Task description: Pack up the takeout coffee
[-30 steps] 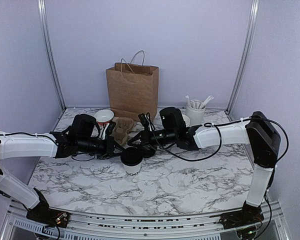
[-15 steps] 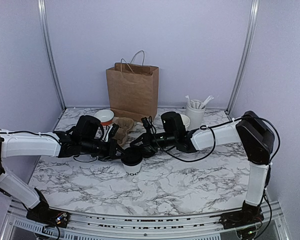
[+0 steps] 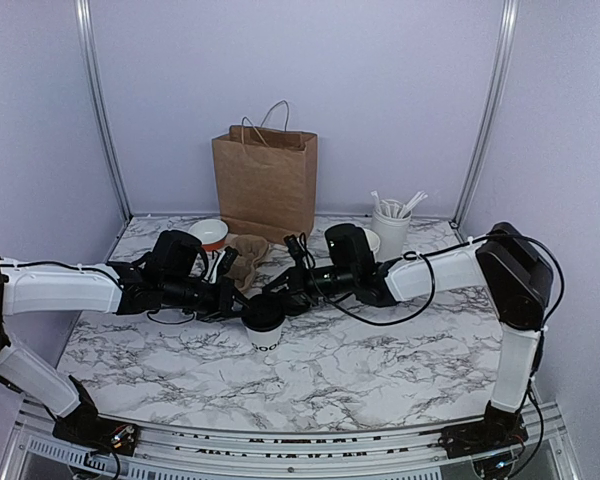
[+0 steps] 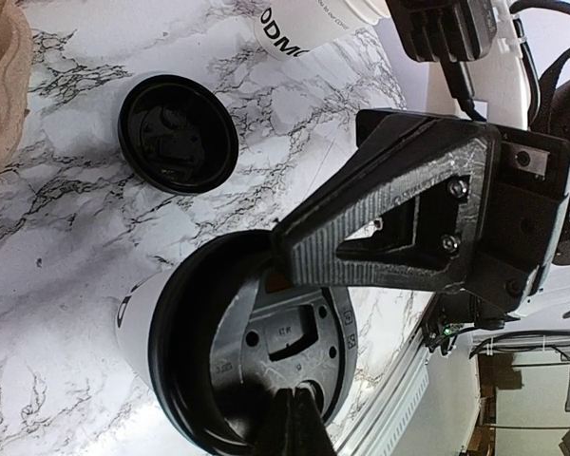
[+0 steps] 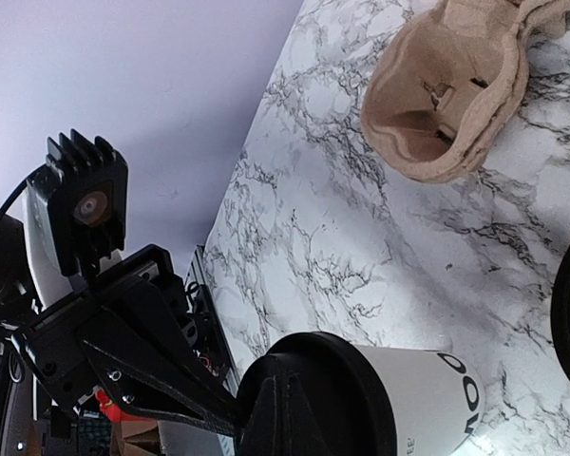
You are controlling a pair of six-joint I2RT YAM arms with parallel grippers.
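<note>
The takeout coffee cup (image 3: 264, 338), white with dark lettering, stands mid-table with its black lid (image 3: 263, 314) on top. My left gripper (image 3: 236, 300) is shut, its tips over the lid's left side. In the left wrist view the gripper (image 4: 291, 424) is above the lid's recessed top (image 4: 266, 351). My right gripper (image 3: 271, 293) is shut, and its tips rest on the lid's far edge. In the right wrist view the gripper (image 5: 287, 410) sits on the lid (image 5: 361, 380) of the cup (image 5: 427, 399).
A brown paper bag (image 3: 265, 180) stands at the back. The pulp carrier (image 3: 242, 257) lies behind the cup, next to a red-rimmed bowl (image 3: 209, 233). A cup of stirrers (image 3: 391, 225) is back right. A second lid (image 4: 178, 133) and another lettered cup (image 4: 304, 24) are nearby.
My left gripper has stayed at the cup's lid. My right arm has shifted slightly over the lid. The cup has stayed in place.
</note>
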